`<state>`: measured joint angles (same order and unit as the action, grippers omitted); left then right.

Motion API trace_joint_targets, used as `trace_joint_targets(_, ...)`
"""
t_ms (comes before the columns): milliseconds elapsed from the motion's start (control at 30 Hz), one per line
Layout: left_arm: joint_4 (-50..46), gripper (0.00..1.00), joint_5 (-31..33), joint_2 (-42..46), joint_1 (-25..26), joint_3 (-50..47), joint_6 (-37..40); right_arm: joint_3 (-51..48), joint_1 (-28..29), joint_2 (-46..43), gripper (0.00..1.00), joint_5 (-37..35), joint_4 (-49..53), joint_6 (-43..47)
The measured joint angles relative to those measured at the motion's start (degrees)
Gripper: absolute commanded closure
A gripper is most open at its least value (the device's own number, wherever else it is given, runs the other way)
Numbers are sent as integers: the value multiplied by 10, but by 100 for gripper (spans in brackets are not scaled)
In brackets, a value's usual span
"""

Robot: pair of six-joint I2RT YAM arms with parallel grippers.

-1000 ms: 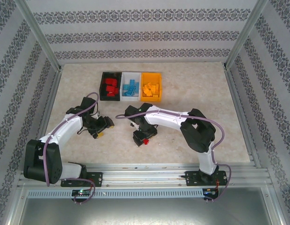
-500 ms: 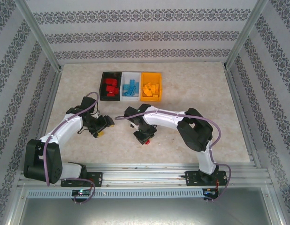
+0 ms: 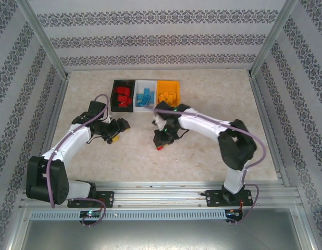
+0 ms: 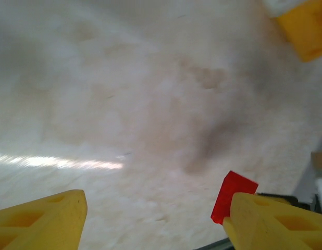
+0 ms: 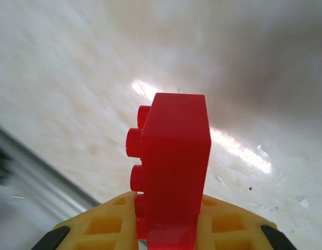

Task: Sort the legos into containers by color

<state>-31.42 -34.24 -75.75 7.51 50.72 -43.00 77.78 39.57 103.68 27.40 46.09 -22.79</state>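
Right jaws: clamped on a red lego [image 5: 174, 166], studs facing left, held clear of the table [image 3: 213, 156] for carrying | left jaws: wide, empty, mid-left of top view | black bin [image 3: 114, 99]: upper middle, reds [image 3: 123, 97] already inside, so probably where this one goes

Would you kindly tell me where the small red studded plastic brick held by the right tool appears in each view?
Top external: the small red studded plastic brick sits at centre, in the right tool.
Left wrist: lower right, a red corner behind a yellow finger, likely the same brick.
Right wrist: centre, upright between yellow pads.
Shared landmark: the beige marbled tabletop.
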Motion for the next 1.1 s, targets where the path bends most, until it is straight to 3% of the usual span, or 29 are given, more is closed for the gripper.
trace_joint_targets(200, 199, 24, -100, -2, 0, 4, -97, -9, -105, -77, 81, 165, -139, -105)
trace_joint_targets(400, 462, 25, -164, -44, 0, -2, -256, -14, -118, -89, 79, 286, -297, -229)
trace_joint_targets(533, 544, 27, -195, -72, 7, 7, -312, -16, -118, -89, 79, 325, -372, -296)
trace_joint_targets(833, 597, 28, -222, -81, 14, 21, -351, -16, -117, -82, 77, 346, -459, -372)
trace_joint_targets(1100, 470, 28, -175, -21, 2, 23, -291, 28, -117, -10, 77, 329, -520, -436)
